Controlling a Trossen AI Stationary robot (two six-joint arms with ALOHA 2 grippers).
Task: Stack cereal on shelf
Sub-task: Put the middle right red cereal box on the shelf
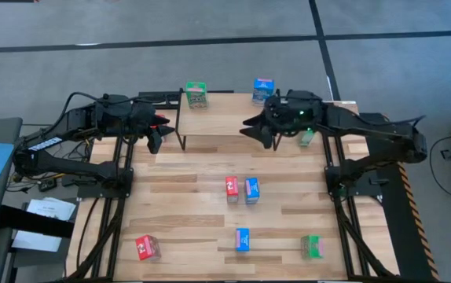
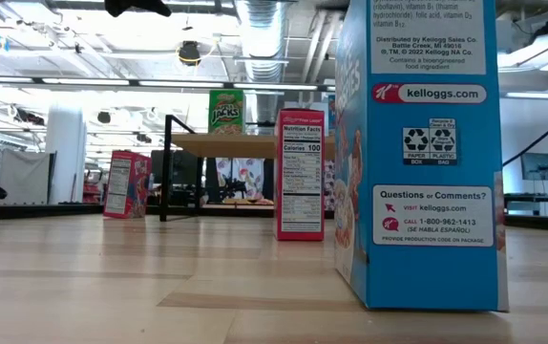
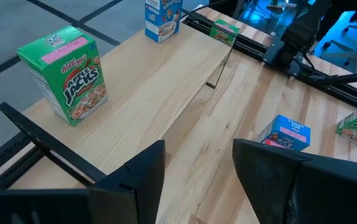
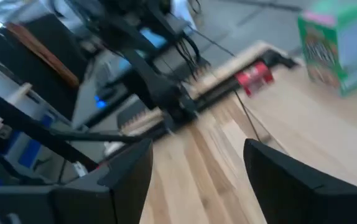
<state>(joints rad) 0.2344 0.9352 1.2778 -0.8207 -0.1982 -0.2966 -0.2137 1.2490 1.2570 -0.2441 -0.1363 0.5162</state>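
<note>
**Ana:** High view first: where do the boxes stand now?

**Ben:** Two are on the shelf (image 1: 210, 122), in the upper middle of the frame: a green box (image 1: 196, 94) at its upper left corner and a blue box (image 1: 263, 90) at its upper right corner. Seven are on the table (image 1: 186, 208). A red one (image 1: 232, 189) and a blue one (image 1: 251, 190) stand just beside each other in the centre. Lower down there are a red (image 1: 147, 248), a blue (image 1: 243, 240) and a green one (image 1: 311, 247). One more green box (image 1: 306, 137) is half hidden under the right arm, and a red one under the left.

**Ana:** And the right gripper (image 1: 258, 130)?

**Ben:** It hangs at the right edge of the shelf. Its fingers (image 4: 125, 171) are spread apart and nothing is between them.

**Ana:** The left gripper (image 1: 156, 134)?

**Ben:** It is at the left edge of the shelf, fingers (image 3: 147, 171) partly apart, also empty.

**Ana:** Which box is nearest for the next pick?

**Ben:** I think the half-hidden green one. It lies to the right of the right gripper and a little lower in the frame, almost under the wrist. The central pair is lower in the frame, somewhat nearer to the right gripper than to the left. The long axis of the green box I cannot tell; the arm covers it.
</note>
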